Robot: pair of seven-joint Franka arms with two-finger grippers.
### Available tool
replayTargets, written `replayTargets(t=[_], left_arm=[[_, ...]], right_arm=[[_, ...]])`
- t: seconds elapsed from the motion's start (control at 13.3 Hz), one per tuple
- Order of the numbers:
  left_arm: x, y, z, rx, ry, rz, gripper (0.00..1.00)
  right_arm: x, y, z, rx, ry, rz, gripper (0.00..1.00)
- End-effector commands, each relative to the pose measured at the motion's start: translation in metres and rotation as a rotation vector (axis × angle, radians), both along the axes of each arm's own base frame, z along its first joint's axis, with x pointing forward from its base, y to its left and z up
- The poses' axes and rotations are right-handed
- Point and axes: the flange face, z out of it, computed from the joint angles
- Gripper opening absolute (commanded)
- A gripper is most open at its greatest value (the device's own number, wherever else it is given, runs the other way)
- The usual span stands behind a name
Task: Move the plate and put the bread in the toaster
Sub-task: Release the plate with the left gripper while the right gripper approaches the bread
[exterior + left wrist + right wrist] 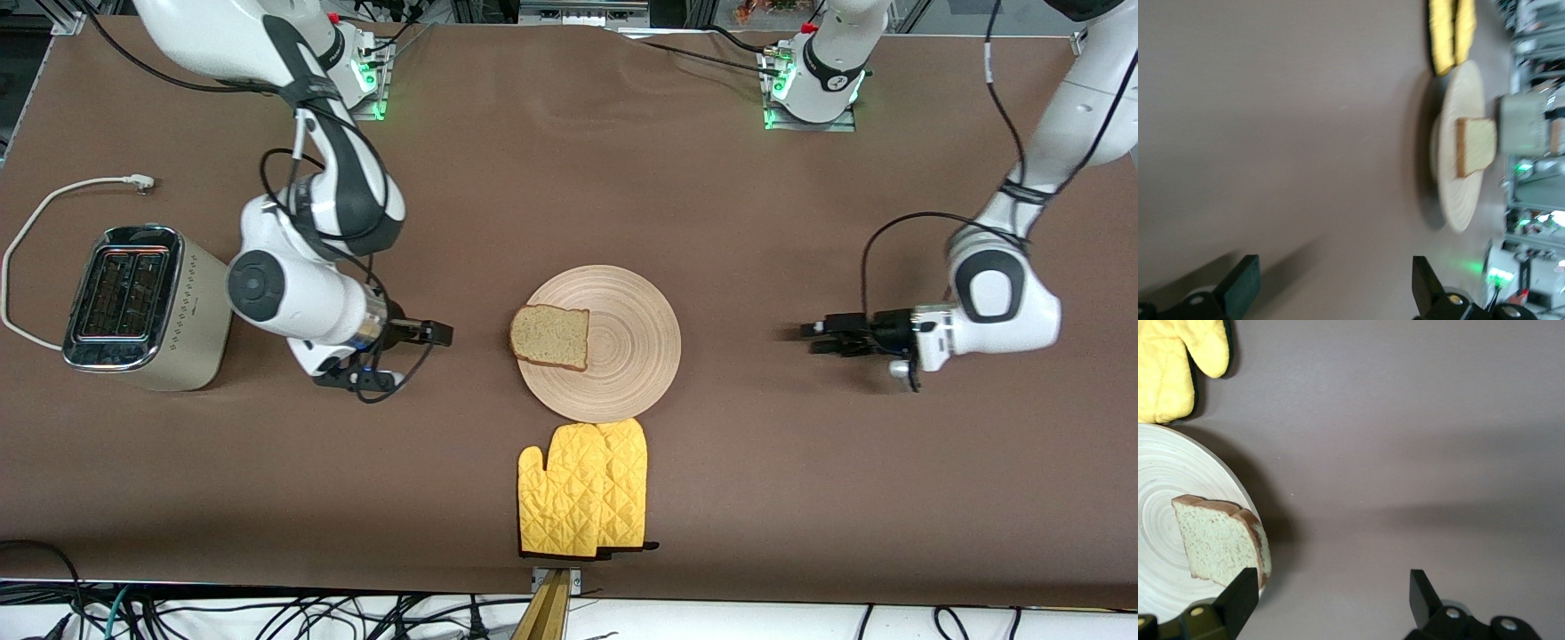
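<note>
Resting on the plate (613, 356), the bread (551, 336) overhangs its rim toward the toaster (142, 307). Right gripper (440, 333) and left gripper (813, 338) flank the plate, both wide open, holding nothing.

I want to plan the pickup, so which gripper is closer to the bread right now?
Right. The right gripper is open just off the plate's rim beside the bread; the left gripper, open, is well off the plate's other edge.

We see even, bright overhead light; the plate (1165, 513) throws a soft shadow on the surface (1405, 453). Our left wrist view is blurred, the toaster (147, 307) top glinting.
</note>
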Motion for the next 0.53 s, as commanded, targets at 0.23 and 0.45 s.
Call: replayTargets(t=[0.23, 0.45], left_arm=[[0.031, 0.045, 0.12, 0.435, 0.108, -0.118, 1.0], [0.033, 0.047, 0.19, 0.654, 0.086, -0.04, 1.0]], right_arm=[[-0.005, 0.045, -0.046, 0.061, -0.011, -0.025, 1.0], [-0.006, 0.054, -0.058, 0.103, -0.014, -0.059, 1.0]])
